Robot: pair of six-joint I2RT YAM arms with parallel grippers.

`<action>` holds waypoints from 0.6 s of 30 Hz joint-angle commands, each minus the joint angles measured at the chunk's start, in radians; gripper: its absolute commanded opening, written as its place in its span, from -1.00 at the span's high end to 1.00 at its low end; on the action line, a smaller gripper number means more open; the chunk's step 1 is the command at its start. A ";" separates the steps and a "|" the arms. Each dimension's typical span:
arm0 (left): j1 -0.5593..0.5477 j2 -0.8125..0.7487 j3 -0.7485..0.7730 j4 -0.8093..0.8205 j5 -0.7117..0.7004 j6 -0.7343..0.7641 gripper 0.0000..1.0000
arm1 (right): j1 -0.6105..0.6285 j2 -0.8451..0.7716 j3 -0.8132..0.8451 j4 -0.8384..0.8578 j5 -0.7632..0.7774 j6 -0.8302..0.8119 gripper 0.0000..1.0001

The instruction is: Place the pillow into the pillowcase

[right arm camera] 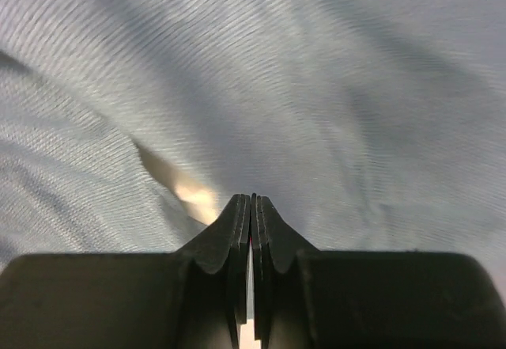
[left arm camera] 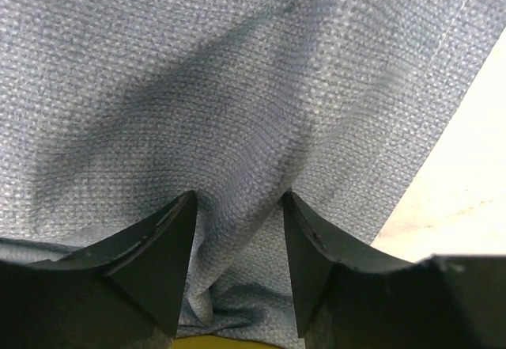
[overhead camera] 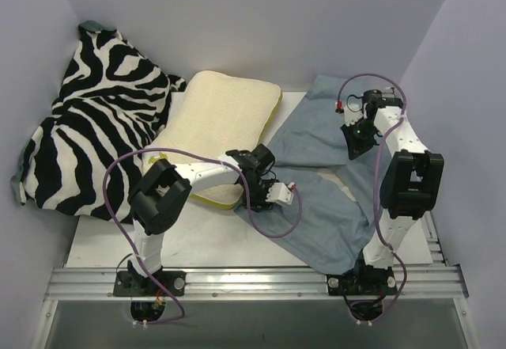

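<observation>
The cream bumpy pillow (overhead camera: 221, 115) with its yellow edge lies at the back middle of the table. The grey-blue pillowcase (overhead camera: 320, 210) spreads from the pillow's near corner to the right, plain face up. My left gripper (overhead camera: 274, 189) is low on the pillowcase at the pillow's near corner. In the left wrist view the gripper (left arm camera: 239, 199) is open, a raised fold of the pillowcase (left arm camera: 237, 88) sits between the fingers, and a yellow strip (left arm camera: 225, 343) shows at the bottom. My right gripper (overhead camera: 356, 145) is over the cloth's back part. In the right wrist view the gripper (right arm camera: 251, 197) is shut, with nothing seen between the tips.
A black-and-white zebra-print cloth (overhead camera: 99, 127) is heaped at the back left against the wall. Bare white table (overhead camera: 118, 238) shows at the front left. Purple cables loop from both arms. Walls close in on the left, back and right.
</observation>
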 commanded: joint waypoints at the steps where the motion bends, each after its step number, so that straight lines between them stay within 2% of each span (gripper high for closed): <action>1: 0.009 0.034 -0.010 -0.046 -0.028 0.051 -0.12 | -0.037 -0.052 0.084 -0.066 -0.008 0.019 1.00; 9: 0.032 0.029 -0.003 -0.077 -0.032 0.074 -0.08 | -0.090 -0.001 0.154 -0.104 -0.015 0.002 1.00; 10: 0.032 0.024 0.001 -0.087 -0.017 0.074 -0.11 | -0.084 -0.007 0.143 -0.112 -0.022 -0.001 0.88; 12: 0.033 0.003 0.016 -0.090 0.001 0.056 -0.23 | -0.052 -0.050 0.117 -0.121 -0.067 -0.010 0.44; 13: 0.035 -0.005 0.024 -0.098 0.030 0.047 -0.26 | -0.032 -0.070 0.099 -0.116 -0.073 -0.022 -0.16; 15: 0.033 -0.032 0.038 -0.107 0.061 0.015 -0.35 | 0.028 -0.113 0.045 -0.097 -0.064 -0.033 -0.55; 16: 0.036 -0.045 0.050 -0.112 0.077 0.001 -0.37 | 0.036 -0.122 0.025 -0.087 -0.052 -0.050 -0.57; 17: 0.039 -0.058 0.058 -0.112 0.119 -0.031 -0.87 | 0.069 -0.128 -0.006 -0.075 -0.042 -0.058 -0.58; 18: 0.043 -0.092 0.064 -0.110 0.138 -0.051 -0.89 | 0.103 -0.128 -0.024 -0.055 -0.026 -0.067 -0.60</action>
